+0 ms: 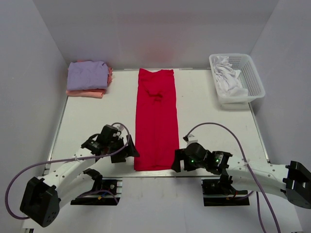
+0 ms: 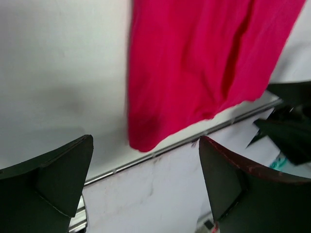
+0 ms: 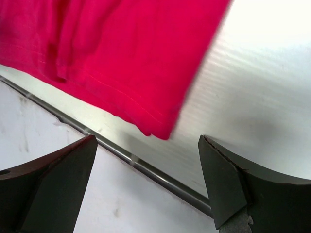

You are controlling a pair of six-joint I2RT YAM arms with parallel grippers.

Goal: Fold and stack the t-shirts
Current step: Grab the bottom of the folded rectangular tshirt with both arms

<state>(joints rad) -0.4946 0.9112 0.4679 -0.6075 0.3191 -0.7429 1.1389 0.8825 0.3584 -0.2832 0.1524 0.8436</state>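
Note:
A bright red t-shirt (image 1: 155,119) lies flat as a long narrow strip down the middle of the table, its hem at the near edge. Its near corners show in the left wrist view (image 2: 194,63) and the right wrist view (image 3: 112,53). My left gripper (image 1: 131,149) is open and empty just left of the near left corner. My right gripper (image 1: 177,162) is open and empty just right of the near right corner. A lavender t-shirt (image 1: 87,75) lies folded on a salmon-pink one (image 1: 86,92) at the far left.
A white lattice basket (image 1: 252,77) holding white cloth stands at the far right. The table's metal front edge (image 3: 146,167) runs just under both grippers. Grey walls enclose the table on three sides.

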